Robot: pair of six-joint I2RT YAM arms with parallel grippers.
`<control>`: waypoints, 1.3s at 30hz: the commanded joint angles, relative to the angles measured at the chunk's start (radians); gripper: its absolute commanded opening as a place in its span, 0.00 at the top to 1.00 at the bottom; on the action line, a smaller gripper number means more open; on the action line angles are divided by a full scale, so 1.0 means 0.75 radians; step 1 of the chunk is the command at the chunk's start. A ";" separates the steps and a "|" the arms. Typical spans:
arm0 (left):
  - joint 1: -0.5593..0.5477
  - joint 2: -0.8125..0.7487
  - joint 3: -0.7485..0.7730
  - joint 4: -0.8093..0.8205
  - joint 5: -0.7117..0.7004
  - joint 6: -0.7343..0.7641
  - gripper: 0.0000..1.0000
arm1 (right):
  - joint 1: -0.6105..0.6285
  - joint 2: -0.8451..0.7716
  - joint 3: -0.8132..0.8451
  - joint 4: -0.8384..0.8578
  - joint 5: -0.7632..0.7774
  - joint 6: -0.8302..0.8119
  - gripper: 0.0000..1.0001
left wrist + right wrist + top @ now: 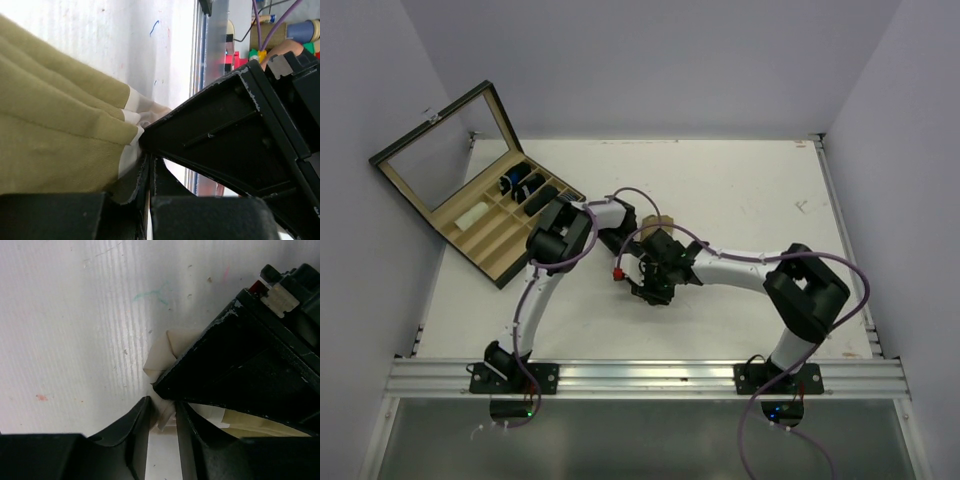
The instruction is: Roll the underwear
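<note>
At mid-table on the white tabletop (750, 190), right of the wooden compartment box with glass lid (490, 220), lay the olive cloth underwear with pale trim (60, 125): seemingly soft, light, floppy, best gripped at its hem. The left gripper (150, 167) pinched that hem; the right gripper (162, 407) stood narrow around the trim, hold unclear. Bare surface spread far and right.

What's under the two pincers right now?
Olive underwear with a white band, lying on the table. The left pincer pinches its edge; the right pincer straddles the band. From above, the arms cover nearly all of it.
</note>
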 commanded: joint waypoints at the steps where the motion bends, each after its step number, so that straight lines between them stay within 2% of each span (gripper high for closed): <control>1: 0.077 0.116 -0.081 0.235 -0.098 -0.011 1.00 | 0.007 0.076 0.112 0.001 -0.044 -0.015 0.69; 3: 0.098 0.110 -0.091 0.239 -0.085 -0.019 1.00 | 0.007 0.119 0.141 0.001 -0.062 -0.023 0.74; 6: 0.131 0.088 -0.132 0.274 -0.077 -0.048 1.00 | 0.007 0.152 0.145 0.050 -0.119 -0.003 0.89; 7: 0.149 0.077 -0.149 0.286 -0.071 -0.058 0.97 | 0.005 0.160 0.143 0.079 -0.132 0.013 0.97; 8: 0.157 0.055 -0.161 0.295 -0.057 -0.044 0.94 | 0.005 0.168 0.141 0.083 -0.176 0.018 0.99; 9: 0.161 0.037 -0.191 0.295 -0.047 -0.022 0.89 | -0.003 0.170 0.131 0.103 -0.203 0.028 1.00; 10: 0.170 0.008 -0.216 0.321 -0.018 -0.011 0.76 | -0.011 0.166 0.119 0.120 -0.234 0.058 1.00; 13: 0.194 -0.139 -0.308 0.386 0.029 -0.021 0.61 | -0.048 0.168 0.069 0.171 -0.363 0.103 1.00; 16: 0.219 -0.319 -0.361 0.487 0.078 -0.064 0.54 | -0.109 0.187 0.055 0.196 -0.487 0.140 1.00; 18: 0.235 -0.454 -0.406 0.538 0.101 -0.081 0.53 | -0.168 0.205 0.067 0.208 -0.585 0.173 1.00; 19: 0.241 -0.501 -0.427 0.631 0.095 -0.117 0.52 | -0.189 0.225 0.082 0.200 -0.622 0.203 1.00; 21: 0.278 -0.646 -0.527 0.774 0.054 -0.289 0.52 | -0.250 0.280 0.114 0.206 -0.712 0.240 1.00; 23: 0.317 -0.787 -0.659 1.012 -0.044 -0.468 0.51 | -0.277 0.319 0.129 0.220 -0.784 0.273 1.00; 26: 0.421 -0.945 -0.762 1.207 -0.157 -0.533 0.50 | -0.318 0.374 0.143 0.247 -0.868 0.343 1.00; 28: 0.456 -1.035 -0.830 1.197 -0.250 -0.396 0.50 | -0.346 0.405 0.147 0.281 -0.945 0.412 1.00; 30: 0.446 -1.233 -0.942 1.243 -0.351 -0.084 0.50 | -0.367 0.442 0.141 0.316 -0.987 0.465 1.00; 31: 0.444 -1.234 -0.989 1.262 -0.369 -0.083 0.50 | -0.371 0.450 0.141 0.322 -0.987 0.478 1.00; 35: 0.419 -1.438 -1.159 1.260 -0.412 0.398 0.50 | -0.383 0.497 0.137 0.335 -1.009 0.508 1.00; 39: 0.260 -1.573 -1.349 1.370 -0.506 0.625 0.51 | -0.385 0.546 0.143 0.298 -0.997 0.492 1.00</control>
